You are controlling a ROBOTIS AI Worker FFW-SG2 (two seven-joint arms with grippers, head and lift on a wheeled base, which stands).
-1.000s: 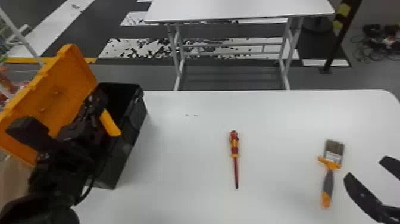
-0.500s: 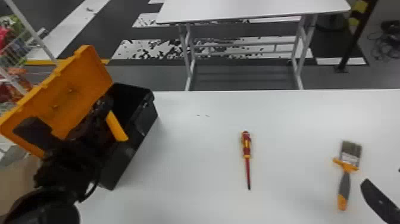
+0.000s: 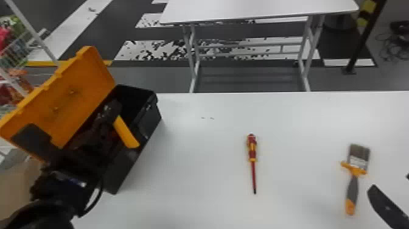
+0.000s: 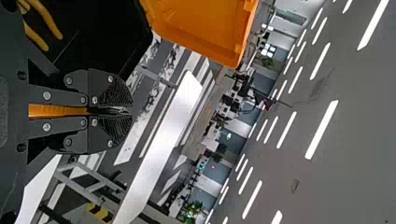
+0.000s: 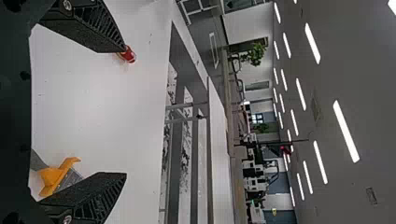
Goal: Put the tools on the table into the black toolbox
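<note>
While the black toolbox (image 3: 121, 170) gapes, yellow handles (image 4: 37, 40) (2) lie inside.

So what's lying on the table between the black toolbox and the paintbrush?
The head view shows a red-and-yellow screwdriver lying between the toolbox and the paintbrush.

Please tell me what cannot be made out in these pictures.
- Toolbox inside, head view: partly hidden by the left arm.
- Yellow-handled tool's working end, left wrist view: mostly covered by the left gripper's fingers.
- Most of the screwdriver, right wrist view: behind one right gripper finger.
- Brush's bristles, right wrist view: behind the other.
- Right gripper, head view: cut off by the right edge.
</note>
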